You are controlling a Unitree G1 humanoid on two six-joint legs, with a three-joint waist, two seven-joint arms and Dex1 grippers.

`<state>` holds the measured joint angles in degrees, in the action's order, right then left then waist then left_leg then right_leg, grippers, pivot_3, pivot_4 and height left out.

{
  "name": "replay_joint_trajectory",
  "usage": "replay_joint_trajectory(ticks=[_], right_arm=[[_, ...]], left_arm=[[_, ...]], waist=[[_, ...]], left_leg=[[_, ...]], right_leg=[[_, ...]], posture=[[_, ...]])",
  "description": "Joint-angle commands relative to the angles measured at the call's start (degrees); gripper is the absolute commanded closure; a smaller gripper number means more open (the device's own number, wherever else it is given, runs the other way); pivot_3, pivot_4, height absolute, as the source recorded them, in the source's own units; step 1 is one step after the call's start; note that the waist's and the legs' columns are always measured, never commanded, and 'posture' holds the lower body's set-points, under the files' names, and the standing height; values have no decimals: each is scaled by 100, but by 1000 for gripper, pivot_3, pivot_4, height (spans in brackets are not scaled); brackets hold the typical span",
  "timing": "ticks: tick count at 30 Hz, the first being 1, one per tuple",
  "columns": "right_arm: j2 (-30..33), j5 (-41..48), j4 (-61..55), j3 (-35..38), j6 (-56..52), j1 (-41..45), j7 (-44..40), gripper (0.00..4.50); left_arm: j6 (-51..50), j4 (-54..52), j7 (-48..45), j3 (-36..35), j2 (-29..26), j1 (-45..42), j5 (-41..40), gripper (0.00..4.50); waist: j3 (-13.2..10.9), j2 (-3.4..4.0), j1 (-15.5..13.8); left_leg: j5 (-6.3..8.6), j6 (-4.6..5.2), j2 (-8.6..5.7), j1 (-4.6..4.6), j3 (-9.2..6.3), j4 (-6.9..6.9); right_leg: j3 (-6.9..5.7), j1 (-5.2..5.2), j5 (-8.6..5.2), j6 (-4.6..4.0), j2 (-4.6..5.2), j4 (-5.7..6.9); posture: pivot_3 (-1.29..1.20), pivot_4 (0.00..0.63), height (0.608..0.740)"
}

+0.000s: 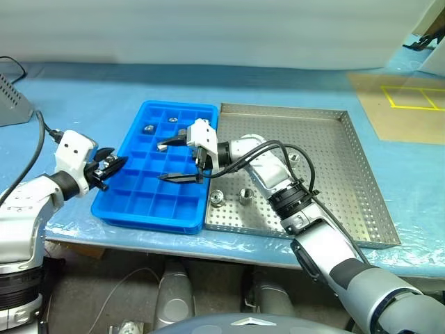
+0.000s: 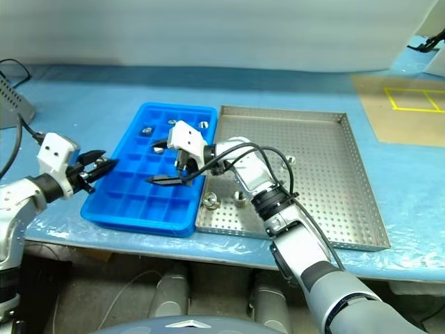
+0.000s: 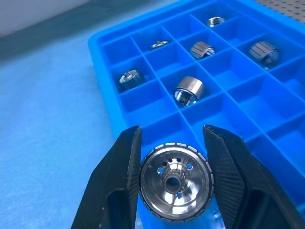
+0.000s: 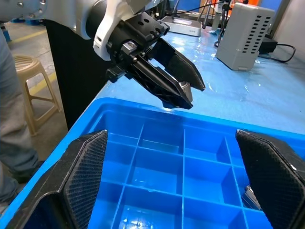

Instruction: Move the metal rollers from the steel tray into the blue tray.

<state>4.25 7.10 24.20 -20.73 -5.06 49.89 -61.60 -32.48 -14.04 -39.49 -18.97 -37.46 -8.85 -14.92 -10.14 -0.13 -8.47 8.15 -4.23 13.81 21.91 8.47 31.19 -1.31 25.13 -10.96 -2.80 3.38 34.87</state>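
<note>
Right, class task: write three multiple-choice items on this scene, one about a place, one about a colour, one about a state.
1. Where does the right gripper hang? A over the compartment tray; B over the floor; C behind a box.
2. What colour is the compartment tray? A grey; B blue; C red.
3. The left gripper is: A open and empty; B shut on a metal roller; C shut on a cable.
Key: A, compartments lie below its spread fingers; B, its walls are bright blue; B, the roller sits clamped between its fingers.

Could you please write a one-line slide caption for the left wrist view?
Left gripper fingers clamp a metal roller over the blue tray, several compartments already filled.
</note>
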Motion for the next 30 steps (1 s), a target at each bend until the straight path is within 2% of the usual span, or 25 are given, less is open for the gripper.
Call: replay_joint_trajectory(ticks=[1,11,25,27,28,30], right_arm=[[35,-99,-111,17,205,16,41,0],[240,-263,-281,42,190,-180,258,0],[352,-433,-413,49,200,-358,527,0],[353,-442,-428,59,194,-376,550,0],[354,-441,-438,62,187,-385,561,0],[362,-446,-450,66,180,-395,595,0]], left_arm=[[305,256,298,278,97,-226,202,2787],[962,1195,454,648,225,-454,390,2787],[1316,2071,793,980,413,-950,694,2787],[1324,1983,680,1013,404,-910,642,2069],[1343,1924,628,1061,381,-871,659,1880],[1292,1849,565,1092,383,-849,631,1223]], waist=[[1,-1,-9],[2,-3,20],[3,-5,106],[3,-5,131],[3,-5,137],[3,-5,146]], left_leg=[[0,0,0,1,0,1],[-2,-3,-1,5,1,1],[-5,-7,-3,-6,1,4],[-6,-8,-3,-5,0,4],[-6,-8,-3,-5,1,4],[-6,-8,-3,-6,1,3]], right_leg=[[1,1,0,0,0,-1],[2,8,0,0,-3,-1],[3,0,1,1,0,10],[3,0,1,1,0,10],[3,0,1,1,-1,10],[3,0,1,1,-1,10]], posture=[[264,150,740],[205,150,740],[166,150,740],[162,150,740],[162,150,740],[158,150,740]])
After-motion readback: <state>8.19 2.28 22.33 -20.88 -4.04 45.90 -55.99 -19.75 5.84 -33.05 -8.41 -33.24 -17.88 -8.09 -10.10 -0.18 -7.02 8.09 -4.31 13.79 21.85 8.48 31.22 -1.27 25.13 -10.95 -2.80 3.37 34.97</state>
